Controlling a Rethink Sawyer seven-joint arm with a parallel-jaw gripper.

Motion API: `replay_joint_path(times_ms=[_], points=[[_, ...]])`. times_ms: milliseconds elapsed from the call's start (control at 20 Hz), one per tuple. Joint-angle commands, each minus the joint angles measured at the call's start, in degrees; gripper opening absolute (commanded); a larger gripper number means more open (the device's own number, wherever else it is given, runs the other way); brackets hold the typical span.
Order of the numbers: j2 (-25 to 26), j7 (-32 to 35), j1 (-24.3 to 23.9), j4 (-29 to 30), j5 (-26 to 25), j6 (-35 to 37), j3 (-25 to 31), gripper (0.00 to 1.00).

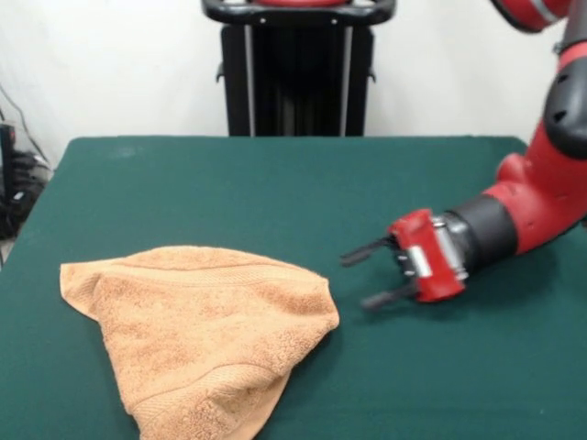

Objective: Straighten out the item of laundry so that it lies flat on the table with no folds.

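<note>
In the front view, the towel (202,335) lies on the near left part of the table (275,183), folded over itself into a rough triangle instead of spread out. Its upper edge runs from a rounded corner at the left, close to the table's left side, across to a blunt corner at the right that sits about mid-table. From those two corners the sides slant down and meet at a narrow end near the picture's bottom edge, where a ribbed band crosses the cloth; another faint band follows the upper edge. The cloth is lumpy, with a raised fold along the right side. The gripper (367,275) hangs just to the right of the towel's right corner, near it but not touching, turned sideways so its two dark fingers (367,249) point left toward the cloth. The fingers stand apart with a clear gap between them, and nothing is held in them. The red and black arm (541,192) comes in from the right side. Bare green cloth stretches wide behind the towel to the far edge, and also to the right, under and beyond the gripper.
</note>
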Motion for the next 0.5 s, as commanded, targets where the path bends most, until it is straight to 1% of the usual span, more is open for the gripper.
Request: replay_joint_path(times_ms=[50, 150, 350, 500], points=[[1.91, 5.76, 5.51, -8.29, 1.02, -10.91, 15.78, 1.00], [1.89, 6.15, 5.65, -8.38, 0.42, -10.55, 15.91, 1.00], [0.63, 5.63, 6.50, -7.43, -0.86, -11.81, 18.78, 1.00], [0.19, 6.11, 6.66, -7.73, -1.49, -10.86, 19.42, 1.00]])
